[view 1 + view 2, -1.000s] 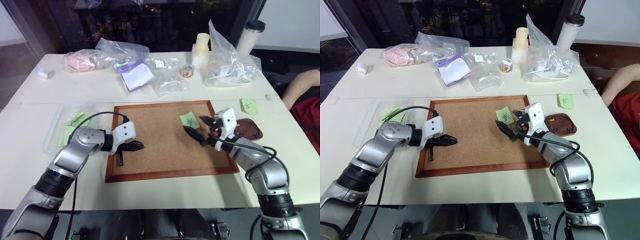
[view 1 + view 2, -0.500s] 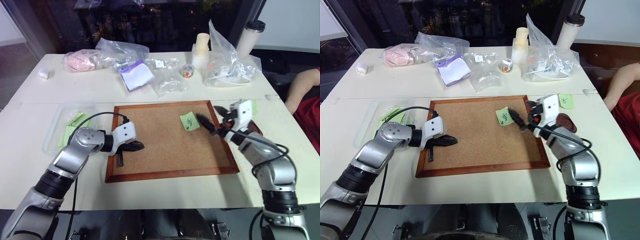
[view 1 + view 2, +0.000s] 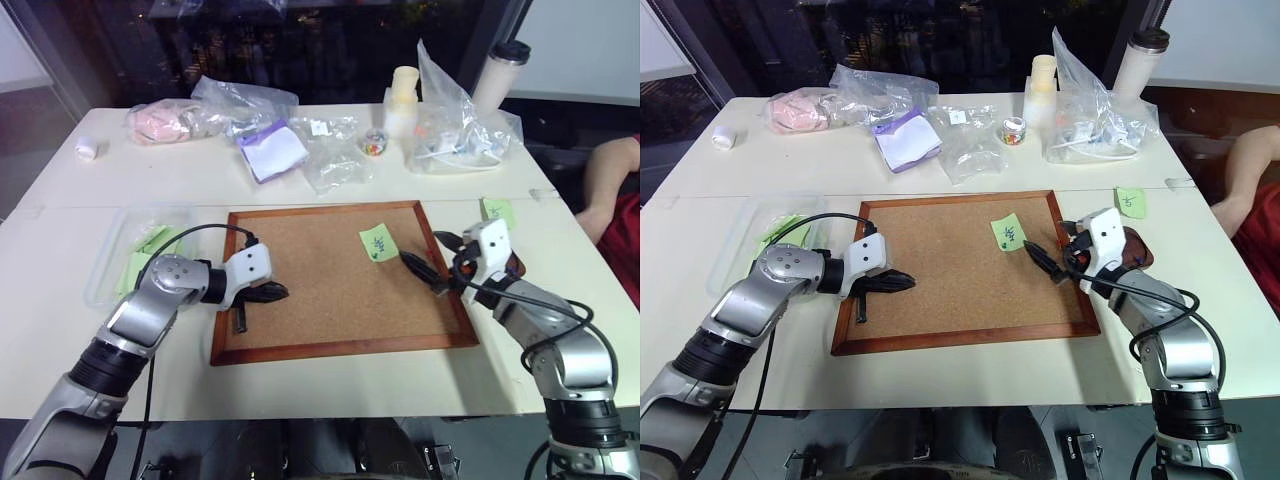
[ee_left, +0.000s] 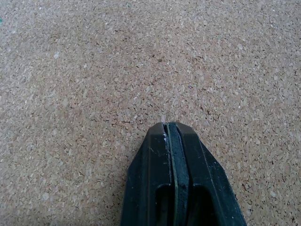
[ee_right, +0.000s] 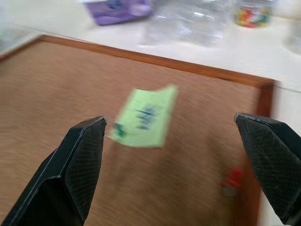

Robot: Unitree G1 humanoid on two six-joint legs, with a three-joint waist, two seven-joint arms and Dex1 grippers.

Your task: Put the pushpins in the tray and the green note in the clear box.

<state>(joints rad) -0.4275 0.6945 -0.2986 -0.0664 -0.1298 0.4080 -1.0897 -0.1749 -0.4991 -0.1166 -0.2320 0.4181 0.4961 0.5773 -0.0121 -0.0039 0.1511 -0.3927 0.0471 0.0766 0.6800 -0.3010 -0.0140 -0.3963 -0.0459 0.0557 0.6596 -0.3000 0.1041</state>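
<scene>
While, seen from the head, the right gripper had drawn back toward the tray, its wrist view showed wide, empty fingers facing the note on the corkboard, and the left gripper stayed closed, empty.

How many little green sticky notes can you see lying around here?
2 single ones: a light-green square sticky note on the wood-framed corkboard, another on the white table beyond the right gripper. More green paper lies in the clear plastic box, uncountable.
</scene>
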